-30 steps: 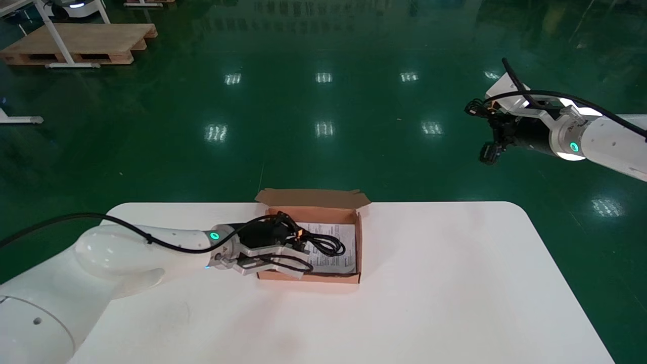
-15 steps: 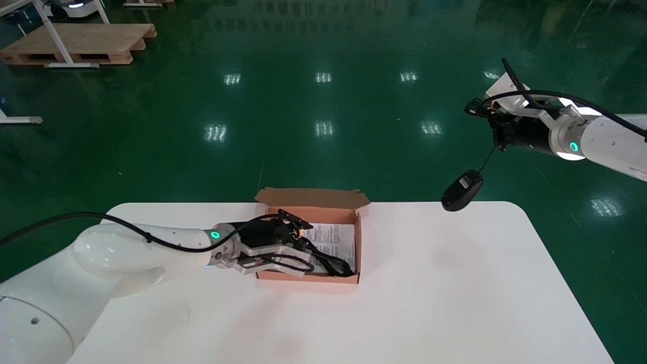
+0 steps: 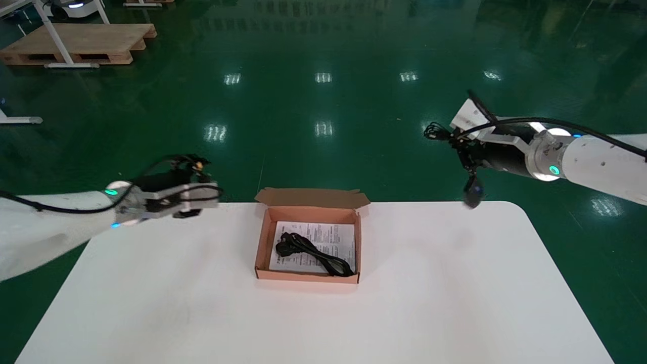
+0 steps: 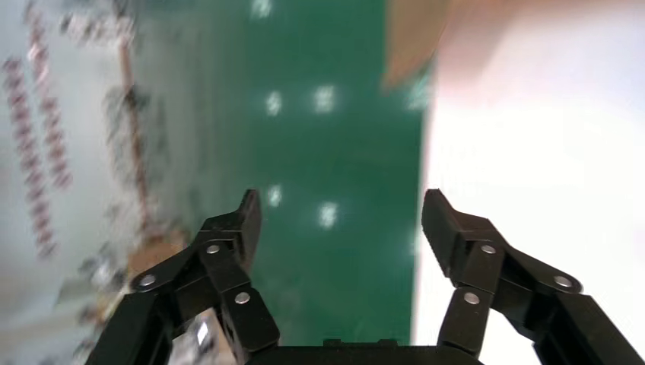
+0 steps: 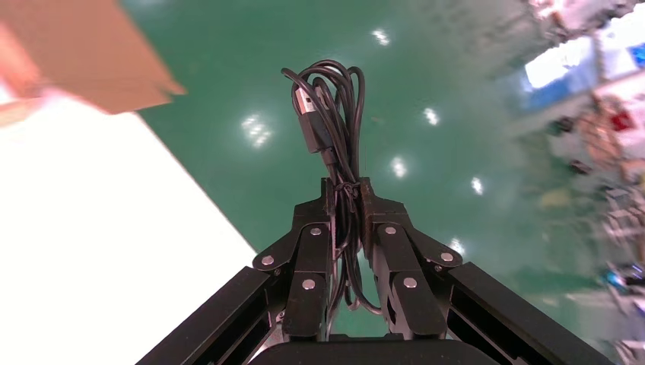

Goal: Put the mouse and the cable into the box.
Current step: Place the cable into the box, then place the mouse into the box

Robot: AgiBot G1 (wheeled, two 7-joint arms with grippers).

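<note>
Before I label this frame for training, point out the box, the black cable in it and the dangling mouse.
box [image 3: 261, 245]: head view, on its left wall.
black cable [image 3: 290, 246]: head view, on its coiled end.
mouse [image 3: 473, 194]: head view, on its hanging body.

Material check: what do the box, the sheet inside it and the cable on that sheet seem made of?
Box: matte brown cardboard, with folded flaps and raw edges. Sheet: white paper, flat, covered in print. Cable: flexible black sheath, probably plastic or rubber, coiled loosely; finish unclear.
</note>
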